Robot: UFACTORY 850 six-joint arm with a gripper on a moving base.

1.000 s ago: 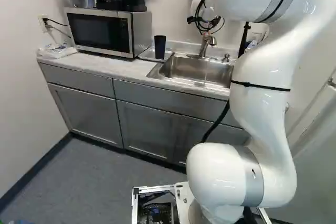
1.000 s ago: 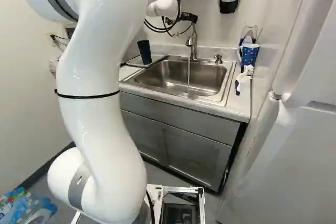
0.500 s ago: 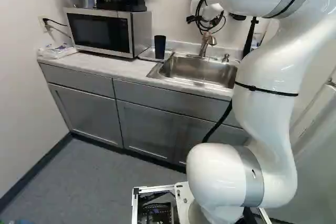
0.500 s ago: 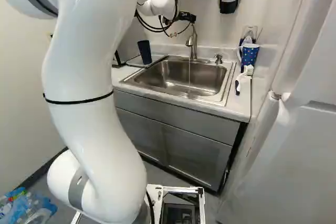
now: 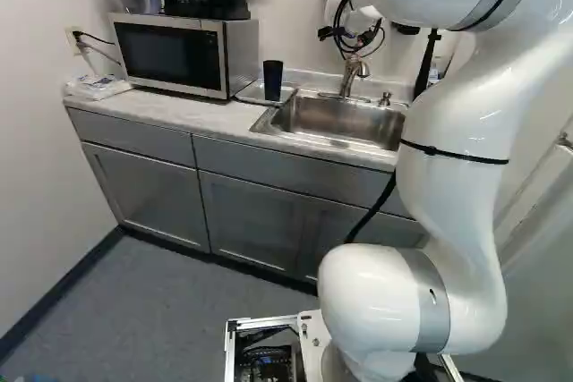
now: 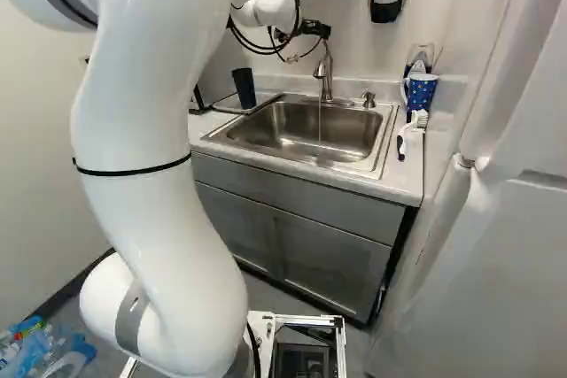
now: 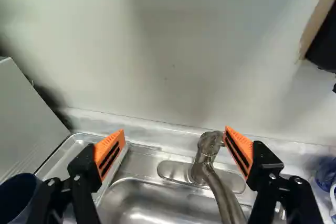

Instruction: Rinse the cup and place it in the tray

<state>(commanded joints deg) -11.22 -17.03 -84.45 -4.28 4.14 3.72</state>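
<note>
Beside my pincer (image 7: 174,129), outside its spread fingers, the cup (image 7: 17,199) stands in the tray (image 7: 73,148). Ahead, nearer one finger, tap (image 7: 205,155); water (image 6: 320,123) running. Risk: if I descend off-centre, that finger could jam on the tap; swinging trayward could topple the cup.

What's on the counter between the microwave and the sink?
The tray, with the dark cup standing on it, lies between the microwave and the sink. The left base view shows this.
</note>
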